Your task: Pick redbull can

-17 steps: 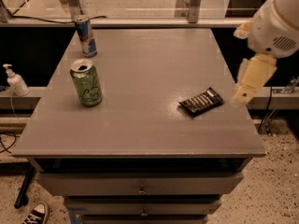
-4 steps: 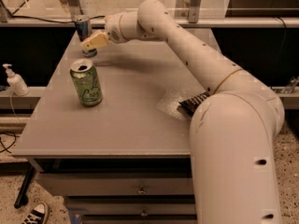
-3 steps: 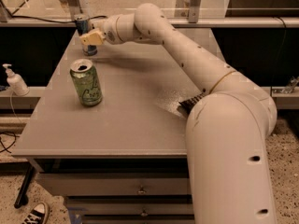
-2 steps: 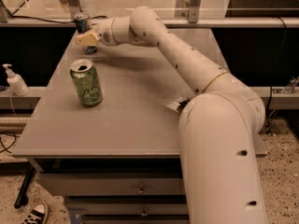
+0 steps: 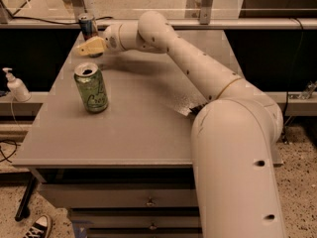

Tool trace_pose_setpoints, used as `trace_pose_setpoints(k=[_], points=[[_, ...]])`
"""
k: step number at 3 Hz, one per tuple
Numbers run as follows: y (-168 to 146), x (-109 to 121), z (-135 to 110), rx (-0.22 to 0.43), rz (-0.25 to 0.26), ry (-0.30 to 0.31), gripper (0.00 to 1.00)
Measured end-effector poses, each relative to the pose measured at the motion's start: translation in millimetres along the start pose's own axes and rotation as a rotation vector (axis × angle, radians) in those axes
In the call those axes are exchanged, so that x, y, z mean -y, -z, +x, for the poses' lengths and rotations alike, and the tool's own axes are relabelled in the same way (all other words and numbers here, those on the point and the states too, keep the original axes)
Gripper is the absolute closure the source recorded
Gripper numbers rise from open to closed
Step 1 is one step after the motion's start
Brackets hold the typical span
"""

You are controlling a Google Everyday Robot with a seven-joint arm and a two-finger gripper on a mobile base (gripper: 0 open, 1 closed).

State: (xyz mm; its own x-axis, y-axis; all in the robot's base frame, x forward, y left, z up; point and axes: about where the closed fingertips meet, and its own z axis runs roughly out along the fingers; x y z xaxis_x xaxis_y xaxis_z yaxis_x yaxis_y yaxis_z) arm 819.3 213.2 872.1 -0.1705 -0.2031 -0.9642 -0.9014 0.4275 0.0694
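Note:
The redbull can, slim, blue and silver, stands upright at the table's far left corner. My gripper is right at the can, reaching in from the right, and its yellowish tip covers the can's lower part. The can's top and upper body show above the gripper. My arm stretches across the table from the lower right.
A wider green can with an open top stands on the grey table in front of the gripper. A dark packet lies mostly hidden behind my arm. A soap bottle stands off the table's left. A railing runs behind the table.
My gripper has moved left and back across the table and now sits against the redbull can. The cans have not moved.

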Motion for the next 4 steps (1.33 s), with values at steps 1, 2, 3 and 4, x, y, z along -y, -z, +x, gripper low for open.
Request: trace_pose_setpoints(k=[1, 2, 3, 4], points=[[4.3, 0.8, -0.3, 0.009, 0.011, -0.003, 0.16], [6.7, 2.0, -3.7, 0.02, 0.018, -0.004, 0.41], [5.3, 1.5, -5.8, 0.029, 0.018, -0.01, 0.64], [10.0, 0.7, -9.9, 0.043, 0.021, -0.01, 0.87]])
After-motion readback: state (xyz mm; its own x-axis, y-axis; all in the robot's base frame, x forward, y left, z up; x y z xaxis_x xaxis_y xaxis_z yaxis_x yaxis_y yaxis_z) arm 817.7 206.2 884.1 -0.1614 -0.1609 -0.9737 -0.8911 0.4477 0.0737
